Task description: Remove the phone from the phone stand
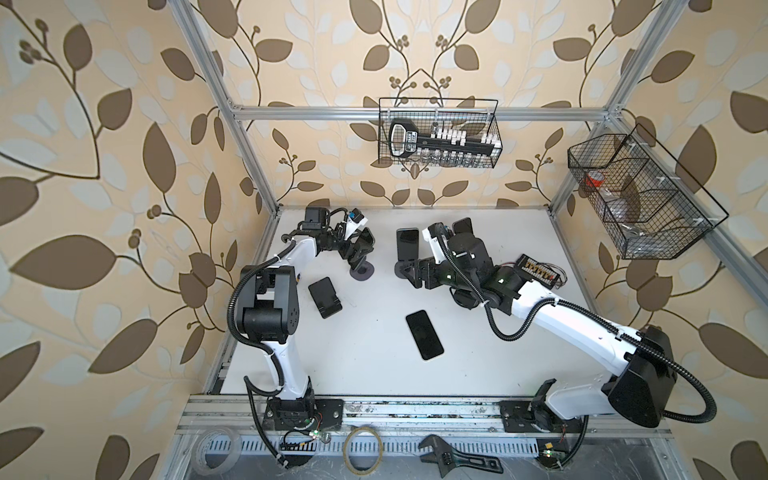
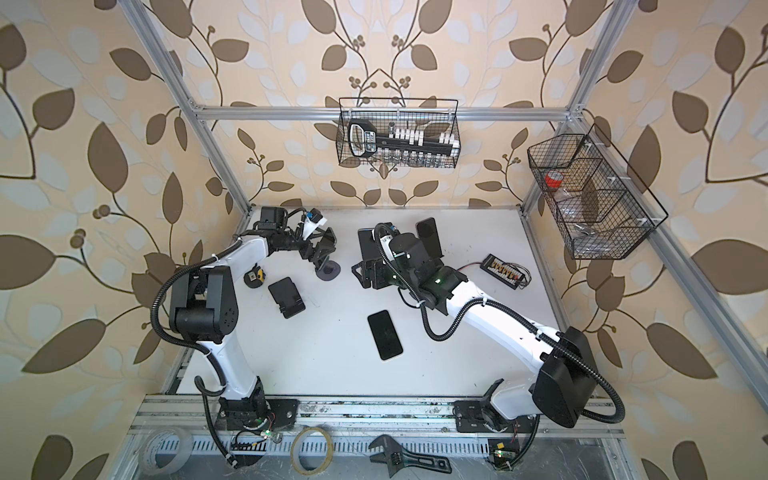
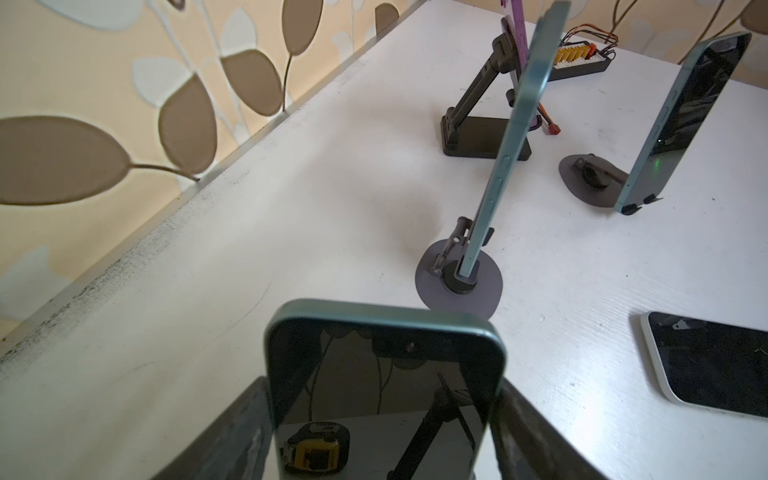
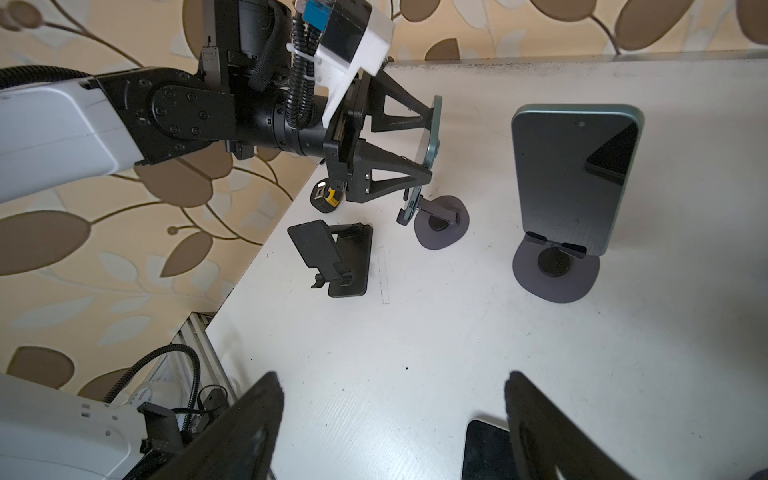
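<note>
A teal-edged phone (image 3: 382,395) with a dark screen stands on a round-based phone stand (image 1: 361,272) at the back left of the table. My left gripper (image 3: 384,386) is closing on it, one finger at each long edge. In the right wrist view the left gripper (image 4: 430,137) closes on the phone (image 4: 434,124) near its top. The phone's lower end still sits at the stand's (image 4: 440,222) cradle. My right gripper (image 4: 390,376) hovers open over bare table, nothing between its fingers. In both top views the right gripper (image 1: 409,272) is mid-table.
Other phones (image 3: 511,137) (image 3: 685,116) stand on stands further along. A phone (image 1: 424,334) lies flat mid-table. An empty folding stand (image 1: 325,297) lies by the left arm. A tape measure (image 2: 254,277) and a wired board (image 1: 536,268) sit near the table sides.
</note>
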Robot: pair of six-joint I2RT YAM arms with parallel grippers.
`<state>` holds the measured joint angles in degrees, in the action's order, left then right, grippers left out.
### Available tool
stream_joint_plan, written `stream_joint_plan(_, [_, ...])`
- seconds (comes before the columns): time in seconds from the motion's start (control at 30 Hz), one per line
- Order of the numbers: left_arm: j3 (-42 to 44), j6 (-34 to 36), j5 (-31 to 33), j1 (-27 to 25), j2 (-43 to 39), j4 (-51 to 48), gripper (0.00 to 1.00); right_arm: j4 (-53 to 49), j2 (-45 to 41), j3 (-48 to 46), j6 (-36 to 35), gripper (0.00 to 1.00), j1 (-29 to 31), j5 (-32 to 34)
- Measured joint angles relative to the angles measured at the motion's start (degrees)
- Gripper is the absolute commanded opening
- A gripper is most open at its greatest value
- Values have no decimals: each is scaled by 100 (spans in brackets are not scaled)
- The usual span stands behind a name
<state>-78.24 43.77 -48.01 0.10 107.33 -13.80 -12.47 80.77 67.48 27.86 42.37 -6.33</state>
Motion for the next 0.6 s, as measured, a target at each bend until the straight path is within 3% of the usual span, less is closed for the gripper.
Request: stream_joint_plan(0.6, [0, 111, -17, 0, 0, -2, 69, -4, 94, 2, 2, 85, 0, -13])
